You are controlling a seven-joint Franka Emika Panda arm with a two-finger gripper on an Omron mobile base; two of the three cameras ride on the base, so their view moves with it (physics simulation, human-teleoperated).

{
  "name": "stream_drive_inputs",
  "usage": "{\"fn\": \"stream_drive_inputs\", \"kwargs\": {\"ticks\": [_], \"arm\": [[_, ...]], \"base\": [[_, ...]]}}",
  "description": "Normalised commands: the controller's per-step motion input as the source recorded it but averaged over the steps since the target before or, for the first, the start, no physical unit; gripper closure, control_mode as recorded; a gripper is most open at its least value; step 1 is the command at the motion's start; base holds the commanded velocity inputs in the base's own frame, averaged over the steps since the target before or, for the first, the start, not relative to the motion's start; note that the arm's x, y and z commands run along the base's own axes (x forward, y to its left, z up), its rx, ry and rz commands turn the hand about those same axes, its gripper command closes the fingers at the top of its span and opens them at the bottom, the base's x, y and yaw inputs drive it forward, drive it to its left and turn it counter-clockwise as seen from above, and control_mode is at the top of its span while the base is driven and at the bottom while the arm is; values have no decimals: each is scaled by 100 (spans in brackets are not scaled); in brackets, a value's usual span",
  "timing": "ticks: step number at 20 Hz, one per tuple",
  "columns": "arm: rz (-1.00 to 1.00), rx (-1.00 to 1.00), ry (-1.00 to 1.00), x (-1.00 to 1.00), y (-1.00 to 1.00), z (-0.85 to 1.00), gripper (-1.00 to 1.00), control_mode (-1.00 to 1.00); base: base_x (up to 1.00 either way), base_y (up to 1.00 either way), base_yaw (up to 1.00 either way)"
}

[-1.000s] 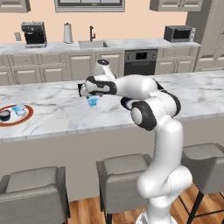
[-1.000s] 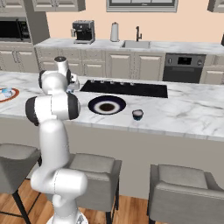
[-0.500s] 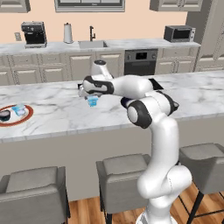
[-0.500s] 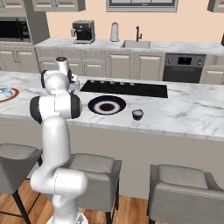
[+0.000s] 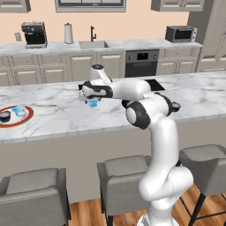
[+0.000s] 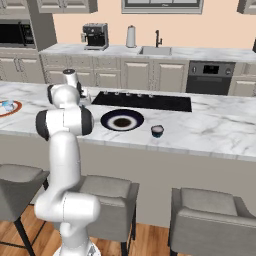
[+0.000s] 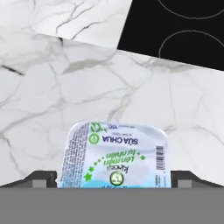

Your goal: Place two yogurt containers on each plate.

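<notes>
White marble counter [image 5: 66,117] ran across the middle of the left base view. Above it, at centre frame, the two-finger gripper [image 5: 92,102] was open around a small light blue yogurt cup [image 5: 92,103], seen from the hand view with its printed foil lid [image 7: 116,155] low in the frame. At far left a red-orange-rimmed white plate [image 5: 26,119] carried a dark cup [image 5: 4,116] and a light blue cup [image 5: 18,111]. Near the centre of the right base view, a dark navy plate [image 6: 122,120] lay beside the black cooktop [image 6: 145,101], with another dark navy cup [image 6: 157,131] just right of it.
</notes>
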Motion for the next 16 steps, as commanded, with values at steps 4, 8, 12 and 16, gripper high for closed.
{"fn": "stream_drive_inputs", "kwargs": {"ticks": [4, 8, 12, 16], "arm": [[0, 0, 0, 8, 0, -11, -100, -100], [0, 0, 0, 1, 0, -14, -100, -100], [0, 0, 1, 0, 2, -5, 100, -100], [0, 2, 1, -5, -9, 0, 100, -100]], "base": [[0, 0, 0], [0, 0, 0], [0, 0, 0], [0, 0, 0]]}}
